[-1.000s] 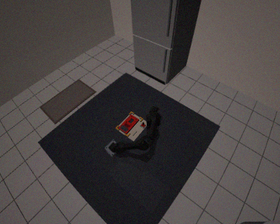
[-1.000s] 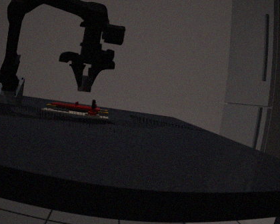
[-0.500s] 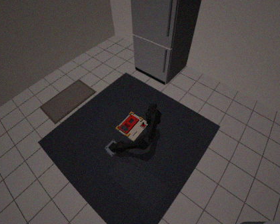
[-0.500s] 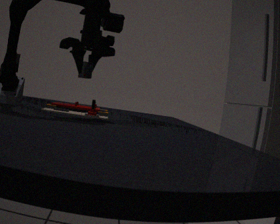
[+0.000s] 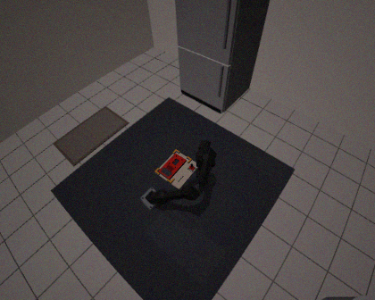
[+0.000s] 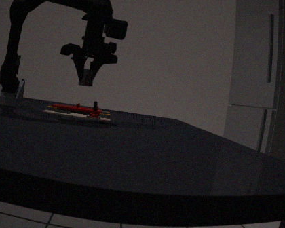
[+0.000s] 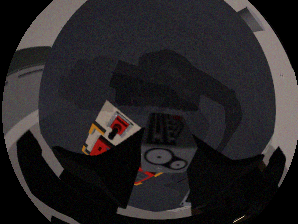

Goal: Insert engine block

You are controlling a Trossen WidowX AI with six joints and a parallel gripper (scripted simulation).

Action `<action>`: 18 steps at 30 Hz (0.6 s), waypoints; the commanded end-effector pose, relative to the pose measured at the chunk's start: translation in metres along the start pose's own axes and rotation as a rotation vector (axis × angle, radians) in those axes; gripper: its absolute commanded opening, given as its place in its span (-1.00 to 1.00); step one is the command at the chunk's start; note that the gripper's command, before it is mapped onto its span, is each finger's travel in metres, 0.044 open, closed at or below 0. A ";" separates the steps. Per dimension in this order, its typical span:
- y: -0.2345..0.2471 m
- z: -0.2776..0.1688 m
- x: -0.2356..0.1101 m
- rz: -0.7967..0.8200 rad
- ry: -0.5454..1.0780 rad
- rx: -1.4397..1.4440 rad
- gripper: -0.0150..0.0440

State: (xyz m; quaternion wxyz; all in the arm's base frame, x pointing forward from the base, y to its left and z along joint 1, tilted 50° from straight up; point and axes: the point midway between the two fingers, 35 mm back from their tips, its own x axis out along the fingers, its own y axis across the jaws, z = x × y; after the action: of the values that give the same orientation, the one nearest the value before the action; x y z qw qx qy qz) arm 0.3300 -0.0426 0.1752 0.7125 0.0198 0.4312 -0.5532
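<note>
My gripper (image 6: 85, 75) (image 7: 165, 133) is shut on the grey engine block (image 6: 85, 81) (image 7: 166, 156). The block hangs in the air, well above the table. In the wrist view its ribbed dark side and a grey face with two round pulleys show between the fingers. The red car body (image 5: 171, 167) (image 6: 70, 108) (image 7: 101, 146) lies flat on a cream board, lower than the block. Dark recesses show in the body in the top view. The fingers hide part of the body in the wrist view. The rib and the block's slot cannot be made out.
The cream board (image 5: 181, 180) (image 6: 66, 113) (image 7: 106, 113) has orange corner pieces and a small red fixture (image 5: 192, 167) (image 6: 94, 115) (image 7: 118, 126) with a black knob beside the body. The arm's base (image 5: 148, 198) (image 6: 10, 96) stands near the board on the dark table (image 5: 135, 143) (image 6: 153, 156).
</note>
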 end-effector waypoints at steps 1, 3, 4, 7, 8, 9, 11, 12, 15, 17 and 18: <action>-0.001 -0.001 0.000 -0.003 -0.041 0.000 -0.49; -0.001 -0.003 0.001 -0.004 -0.085 -0.001 -0.49; -0.001 -0.003 0.001 -0.004 -0.111 -0.002 -0.49; 0.000 -0.006 0.002 -0.004 -0.206 -0.003 -0.49; 0.000 -0.007 0.002 -0.004 -0.240 -0.003 -0.49; 0.001 -0.008 0.003 -0.003 -0.273 -0.005 -0.49; 0.001 -0.010 0.004 -0.001 -0.342 -0.006 -0.49; 0.002 -0.011 0.005 0.000 -0.376 -0.007 -0.49; 0.005 -0.013 0.006 0.015 -0.455 -0.013 -0.49; 0.008 -0.015 0.007 0.028 -0.517 -0.018 -0.49; 0.009 -0.016 0.008 0.030 -0.549 -0.019 -0.49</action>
State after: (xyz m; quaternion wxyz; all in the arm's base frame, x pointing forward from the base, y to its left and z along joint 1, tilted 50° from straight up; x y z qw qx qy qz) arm 0.3298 -0.0375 0.1573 0.7974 -0.1049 0.2667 -0.5310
